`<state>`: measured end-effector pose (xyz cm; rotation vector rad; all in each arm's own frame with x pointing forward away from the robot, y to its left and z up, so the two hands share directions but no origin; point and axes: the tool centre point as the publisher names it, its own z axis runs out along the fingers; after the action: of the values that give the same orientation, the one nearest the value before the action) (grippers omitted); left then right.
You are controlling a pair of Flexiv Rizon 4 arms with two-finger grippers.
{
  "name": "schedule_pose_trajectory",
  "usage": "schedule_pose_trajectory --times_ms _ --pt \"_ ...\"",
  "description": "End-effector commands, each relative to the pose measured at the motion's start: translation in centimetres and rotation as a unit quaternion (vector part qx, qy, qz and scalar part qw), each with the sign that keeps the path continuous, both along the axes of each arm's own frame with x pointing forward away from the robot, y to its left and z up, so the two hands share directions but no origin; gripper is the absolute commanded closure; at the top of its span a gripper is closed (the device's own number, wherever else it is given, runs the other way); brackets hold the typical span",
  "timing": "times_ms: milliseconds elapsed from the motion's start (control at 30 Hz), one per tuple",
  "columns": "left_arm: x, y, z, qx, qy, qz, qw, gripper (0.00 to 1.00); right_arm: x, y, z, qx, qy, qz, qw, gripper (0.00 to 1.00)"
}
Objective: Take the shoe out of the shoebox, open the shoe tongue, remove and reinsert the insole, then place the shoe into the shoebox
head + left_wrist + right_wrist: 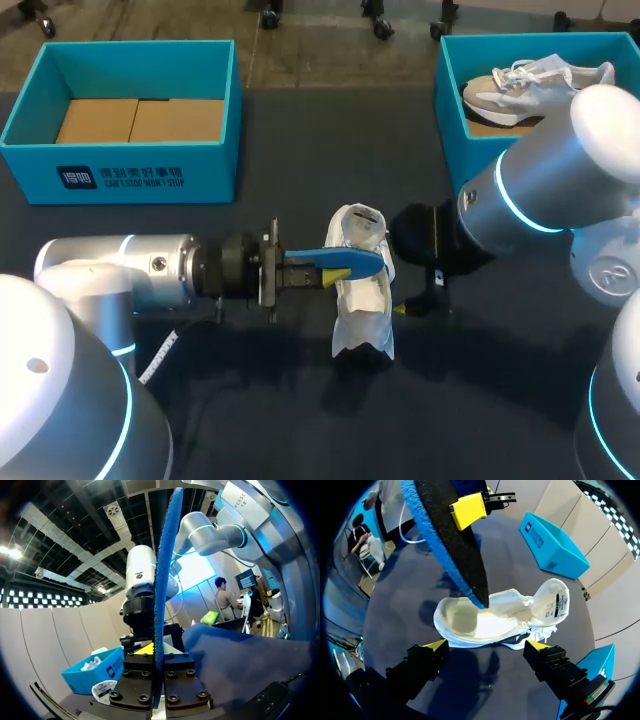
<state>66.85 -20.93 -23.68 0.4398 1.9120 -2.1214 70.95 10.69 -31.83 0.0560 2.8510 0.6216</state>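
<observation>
White shoe (365, 300) out of its box, resting on the dark table (300, 150) near the middle, between the two grippers. In the right wrist view the tongue (554, 602) is folded back from the opening, with its printed label facing outward. The insole (355, 259) has a blue edge and a black underside. It is clamped between the two fingers of the left gripper (325, 270) and held above the shoe. Its free tip sits at the mouth of the shoe, but it cannot be told whether it touches the inside. In the left wrist view the insole appears edge-on, rising straight up from between the finger blocks. The left arm enters from the left and lies low over the table. The right gripper (486, 646) hangs just beside the shoe on the side away from the left arm. Its fingers are spread wide with one yellow tip towards each end of the shoe, gripping nothing. Well apart from the shoe, at the far edge of the table, stand two blue boxes. The left shoebox (120, 175) shows a brown cardboard floor, and the right shoebox (450, 110) holds a second shoe (520, 85).
</observation>
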Motion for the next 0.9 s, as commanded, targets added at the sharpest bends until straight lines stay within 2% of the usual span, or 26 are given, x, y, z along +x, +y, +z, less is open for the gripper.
schedule_pose_trajectory --times_ms 33,267,667,900 --pt "0.0 -0.2 -0.3 -0.001 0.000 0.000 1.000 1.00 0.5 0.0 -0.9 0.004 0.002 -0.002 1.000 0.00" --pt "-0.3 -0.4 -0.2 0.002 0.000 -0.001 1.000 1.00 0.5 -0.3 -1.0 0.006 -0.002 -0.011 1.000 0.00" --pt "0.1 -1.0 -2.4 0.021 -0.008 -0.007 1.000 1.00 0.5 -0.3 -1.0 0.006 -0.002 -0.011 1.000 0.00" --pt "0.7 -1.1 -3.7 0.012 -0.019 -0.016 1.000 1.00 0.5 -0.3 -1.0 0.006 -0.002 -0.011 1.000 0.00"
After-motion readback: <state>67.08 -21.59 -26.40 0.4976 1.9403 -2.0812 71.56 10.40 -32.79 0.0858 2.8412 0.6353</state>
